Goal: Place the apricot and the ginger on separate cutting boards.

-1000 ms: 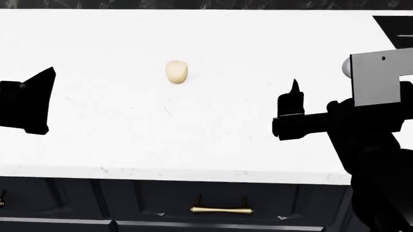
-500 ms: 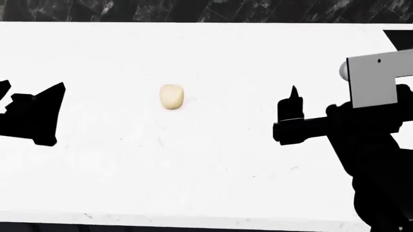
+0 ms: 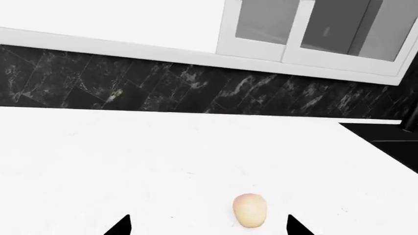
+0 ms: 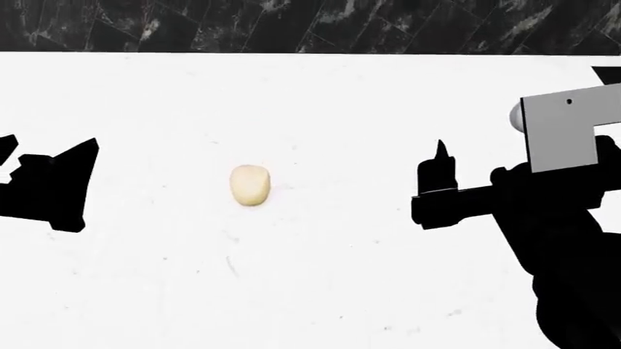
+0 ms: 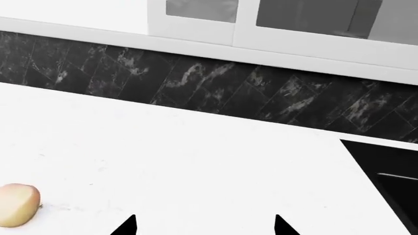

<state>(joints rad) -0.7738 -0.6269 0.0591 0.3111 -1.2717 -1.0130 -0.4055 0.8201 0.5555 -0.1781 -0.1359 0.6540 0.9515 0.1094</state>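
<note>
- Apricot [image 4: 249, 185] lay alone on the white countertop [image 4: 321, 276], touching neither arm.
- No cutting board or other holder showed in any of the 3 views; the fruit sat directly on the bare counter surface.
- From the head camera, the apricot sat between the 2 arms, nearer the left gripper [image 4: 58, 182] than the right gripper [image 4: 438, 171], and well apart from both.
- In the left wrist view the apricot [image 3: 250, 210] appeared just ahead of the left gripper [image 3: 207, 226], between its 2 dark fingertips [image 3: 121, 226]; those tips stood wide apart with nothing held between them.
- In the right wrist view the apricot [image 5: 17, 204] sat far off to one side of the right gripper [image 5: 203, 225], partly cut by the frame edge.
- The right gripper's fingertips [image 5: 127, 226] also stood spread, holding nothing, with only bare counter between them.
- A black marbled backsplash [image 4: 291, 25] ran along the far edge of the counter, with white glass-fronted cabinets [image 5: 294, 22] above it.
- A dark recessed area [image 5: 388, 171] lay at the counter's right end, possibly a cooktop or sink; the views were too partial to say which.
</note>
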